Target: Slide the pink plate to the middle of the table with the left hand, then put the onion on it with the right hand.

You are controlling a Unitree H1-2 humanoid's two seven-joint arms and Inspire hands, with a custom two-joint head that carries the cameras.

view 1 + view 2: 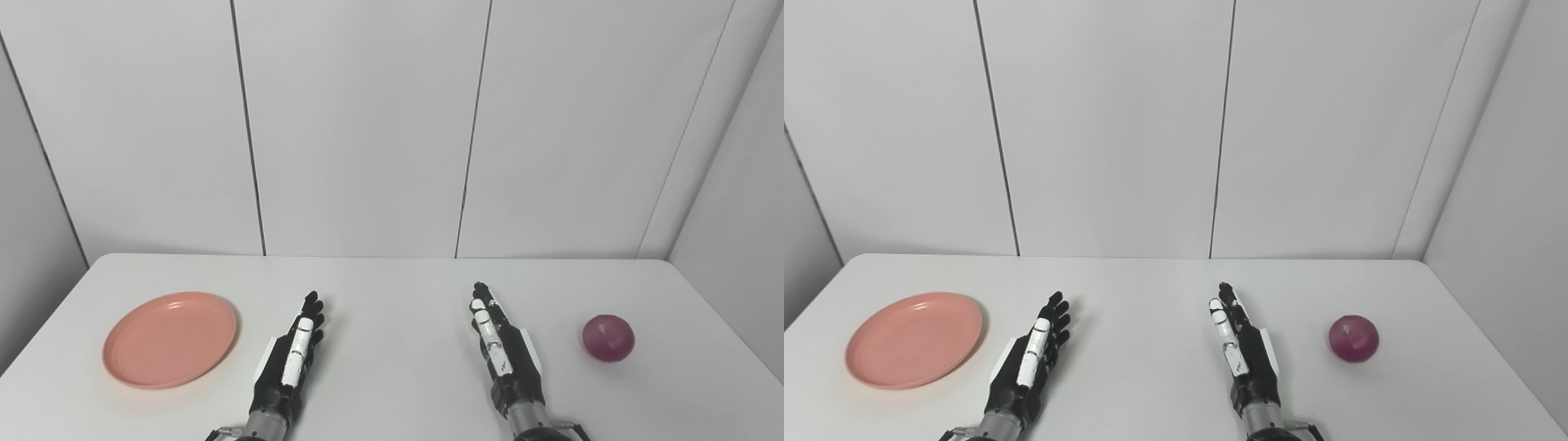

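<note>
Scene: a white table before grey wall panels, both hands raised above it near its front edge, nothing yet moved.
Plate: pink, round and shallow with a low raised rim, smooth and matte like plastic; it lies flat at the table's left side, well off the middle.
Onion: purple-red, glossy, nearly round; it sits alone at the right side, apart from everything.
Left hand: fingers straight and extended, holding nothing, edge-on to the table just right of the plate but not touching it.
Right hand: likewise outstretched and empty, between the table's middle and the onion, clear of it.
Risk, plate: the rim is low and the surface slick, so a push from above could likely slip off, or a push on one edge could spin the plate rather than carry it; pressing down on the rim might tip it.
Risk, onion: a round, shiny body on a smooth top will probably roll if nudged before the fingers close, possibly toward the right edge.
Risk, placing: released from any height, the onion could roll across the shallow plate and over its rim.
</note>
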